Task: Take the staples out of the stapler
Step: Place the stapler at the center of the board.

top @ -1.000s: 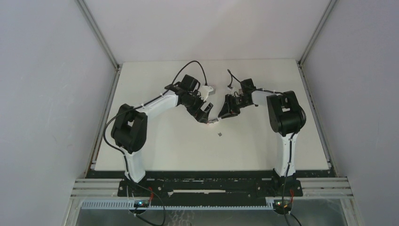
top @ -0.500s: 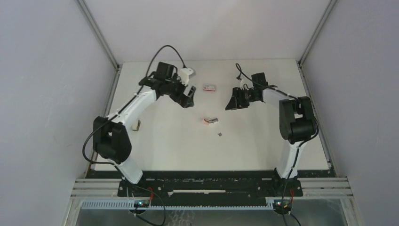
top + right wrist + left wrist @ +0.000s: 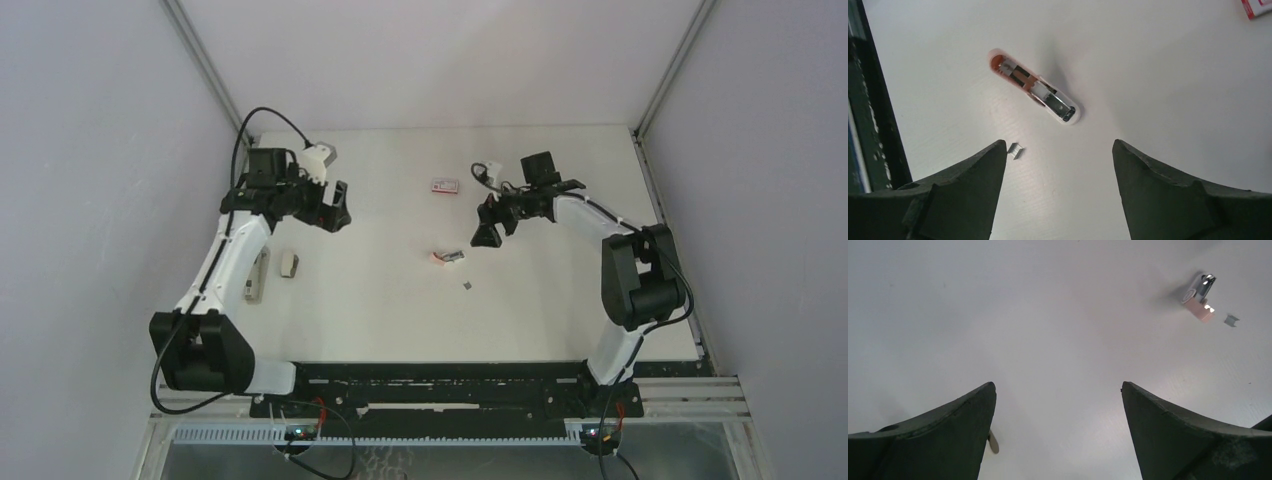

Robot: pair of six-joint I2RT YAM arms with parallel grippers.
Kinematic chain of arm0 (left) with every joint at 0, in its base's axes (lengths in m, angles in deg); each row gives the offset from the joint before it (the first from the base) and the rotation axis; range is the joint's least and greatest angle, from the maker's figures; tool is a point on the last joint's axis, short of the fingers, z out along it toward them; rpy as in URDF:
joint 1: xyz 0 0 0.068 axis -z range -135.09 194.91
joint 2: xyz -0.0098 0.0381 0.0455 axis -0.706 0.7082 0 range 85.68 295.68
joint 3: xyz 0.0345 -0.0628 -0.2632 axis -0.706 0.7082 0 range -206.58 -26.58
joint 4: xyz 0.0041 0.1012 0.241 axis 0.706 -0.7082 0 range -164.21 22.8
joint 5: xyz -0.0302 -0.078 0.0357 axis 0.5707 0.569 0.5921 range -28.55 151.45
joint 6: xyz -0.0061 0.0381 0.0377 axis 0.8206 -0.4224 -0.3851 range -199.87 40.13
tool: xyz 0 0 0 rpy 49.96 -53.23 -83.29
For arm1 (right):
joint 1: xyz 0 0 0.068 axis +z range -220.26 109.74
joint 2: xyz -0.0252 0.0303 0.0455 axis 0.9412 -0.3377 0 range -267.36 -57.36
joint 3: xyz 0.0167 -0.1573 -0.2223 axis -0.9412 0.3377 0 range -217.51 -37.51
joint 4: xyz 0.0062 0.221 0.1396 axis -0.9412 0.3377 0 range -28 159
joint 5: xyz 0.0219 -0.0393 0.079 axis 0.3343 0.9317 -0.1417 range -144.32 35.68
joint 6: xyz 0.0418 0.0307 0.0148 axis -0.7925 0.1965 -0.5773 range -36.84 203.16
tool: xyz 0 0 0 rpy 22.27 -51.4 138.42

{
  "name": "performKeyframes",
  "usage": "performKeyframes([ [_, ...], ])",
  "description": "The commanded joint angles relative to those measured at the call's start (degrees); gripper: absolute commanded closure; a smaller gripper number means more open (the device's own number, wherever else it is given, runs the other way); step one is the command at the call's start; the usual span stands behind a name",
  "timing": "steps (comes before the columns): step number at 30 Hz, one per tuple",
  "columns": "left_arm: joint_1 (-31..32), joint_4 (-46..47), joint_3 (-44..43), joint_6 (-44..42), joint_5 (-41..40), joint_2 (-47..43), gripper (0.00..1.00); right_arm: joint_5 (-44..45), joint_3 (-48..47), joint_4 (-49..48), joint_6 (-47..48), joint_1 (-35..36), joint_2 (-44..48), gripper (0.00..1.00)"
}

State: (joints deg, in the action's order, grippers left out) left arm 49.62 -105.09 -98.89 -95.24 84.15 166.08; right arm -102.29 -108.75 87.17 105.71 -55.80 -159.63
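Left arm swung back off the stapler (image 3: 448,257), right arm lifted but still close over it. Left jaws gape wide, right jaws open too, nothing in either. White counter (image 3: 380,320), grey walls (image 3: 100,150). One stapler, one clump of staples (image 3: 467,286) just near-right of it, one red-and-white box (image 3: 444,185) behind it.

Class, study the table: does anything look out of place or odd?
Yes. A small block of staples lies loose on the table, near the stapler but not touching it. The stapler lies with its metal channel exposed, so it seems to be opened up. Nothing looks broken.
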Motion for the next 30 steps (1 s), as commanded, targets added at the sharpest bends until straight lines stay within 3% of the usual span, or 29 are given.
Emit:
performKeyframes([
  [1,-4.47,-2.05,4.53,-3.68,4.37,-5.01,0.0,0.21,-0.17,5.7,21.98,3.15,3.72,0.22],
  [8,-7.54,-3.73,10.07,-7.75,6.94,-10.32,0.0,-1.91,-2.98,13.07,42.83,6.38,2.31,0.19],
  [12,-7.63,-3.8,12.82,-9.64,8.62,-12.26,0.0,-1.1,-10.22,24.3,52.43,8.33,-2.47,0.18],
  [15,-7.82,-3.55,14.12,-10.36,8.94,-13.14,0.0,-1.04,-14.34,27.72,53.34,9.3,-6.22,0.18],
  [22,-8.42,-2.48,15.32,-10.65,9.37,-14.16,0.0,0.94,-15.26,24.51,52.72,12.06,-9.92,0.18],
  [30,-8.98,-0.88,16.47,-10.21,9.78,-14.74,0.0,4.97,-15.6,17.58,43.47,14.52,-13.58,0.22],
])
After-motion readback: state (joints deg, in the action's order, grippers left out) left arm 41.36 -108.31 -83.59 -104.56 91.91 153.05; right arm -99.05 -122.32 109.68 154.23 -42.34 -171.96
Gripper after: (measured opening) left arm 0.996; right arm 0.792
